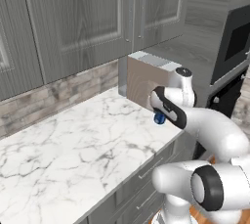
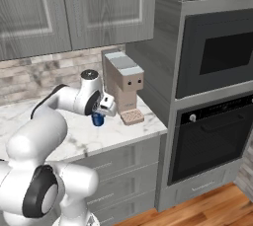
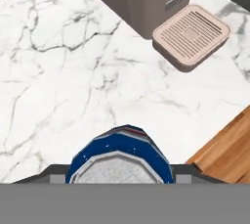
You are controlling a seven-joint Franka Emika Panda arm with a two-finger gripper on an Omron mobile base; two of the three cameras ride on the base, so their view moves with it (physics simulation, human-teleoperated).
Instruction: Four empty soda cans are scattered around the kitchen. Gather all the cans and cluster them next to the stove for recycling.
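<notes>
A blue soda can (image 3: pixel 119 157) with a silvery top sits between my gripper's (image 3: pixel 121 175) two dark fingertips, which press on its sides, so the gripper is shut on it. From the base views the can (image 2: pixel 97 119) (image 1: pixel 158 119) hangs under the hand, low over the white marble counter (image 1: pixel 73 145), just in front of the brown coffee machine. I cannot tell whether the can touches the marble. The stove is out of view.
The brown coffee machine (image 2: pixel 123 84) with its ribbed drip tray (image 3: pixel 191 36) stands close behind the can at the counter's right end. A black wall oven (image 2: pixel 212 136) stands beyond it. The counter edge and wooden floor (image 3: pixel 229 152) lie to the right.
</notes>
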